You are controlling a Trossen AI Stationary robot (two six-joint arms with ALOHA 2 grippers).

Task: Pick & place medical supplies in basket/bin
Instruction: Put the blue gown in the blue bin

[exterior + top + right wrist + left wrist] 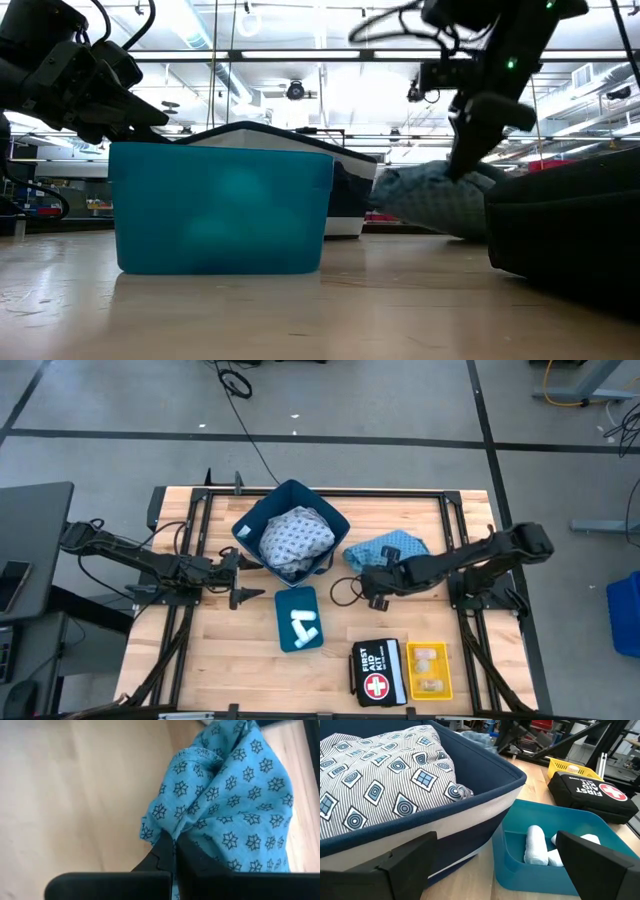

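Here, light-blue garment (388, 549) crumpled, no clear axis, in right gripper (366, 582).

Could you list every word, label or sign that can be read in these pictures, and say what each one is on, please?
"FIRST AID KIT", white letters on the black first aid pouch, high view.
"FIRST AID", with a white cross on a red disc, on the same pouch in the left wrist view; the rest is too blurred.
Nothing else is readable.

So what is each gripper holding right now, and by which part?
Right gripper: shut on the blue cloth, pinching its edge. Left gripper: open, holding nothing.
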